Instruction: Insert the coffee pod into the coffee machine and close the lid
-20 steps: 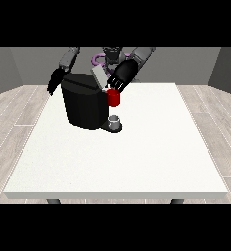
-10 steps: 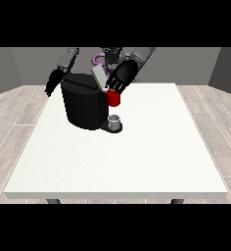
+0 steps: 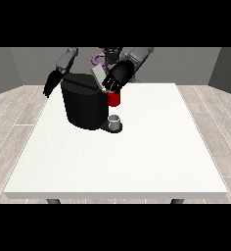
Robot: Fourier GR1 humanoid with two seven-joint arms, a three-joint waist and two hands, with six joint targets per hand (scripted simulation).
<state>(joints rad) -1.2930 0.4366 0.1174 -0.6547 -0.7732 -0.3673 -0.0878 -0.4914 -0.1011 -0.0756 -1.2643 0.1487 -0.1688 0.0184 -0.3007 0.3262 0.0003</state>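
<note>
The hand at the view's right (image 3: 118, 77) is hovering over the top right corner of the coffee machine (image 3: 86, 107), just above a red thing at the machine (image 3: 114, 99). Its fingers are bunched downward, but whether they are pinching anything cannot be told from here. Compared with a second ago it is sitting in almost the same spot, so the insertion step seems to be lingering rather than advancing.

Just left of that hand, the grey lid (image 3: 97, 77) is standing tilted up, not yet closed. A small grey thing (image 3: 115, 120) is resting on the machine's base at the near side; it is a mug, not the pod, and the pod itself is not plainly showing.

The hand at the view's left (image 3: 52, 83) is hanging beside the far left of the machine, fingers pointing down and looking relaxed. It is sitting a little lower and further out than a second ago, apparently drawing clear of the machine.

Everything is standing on the white table (image 3: 137, 162). Judging by the raised lid, the closing is still to come.
</note>
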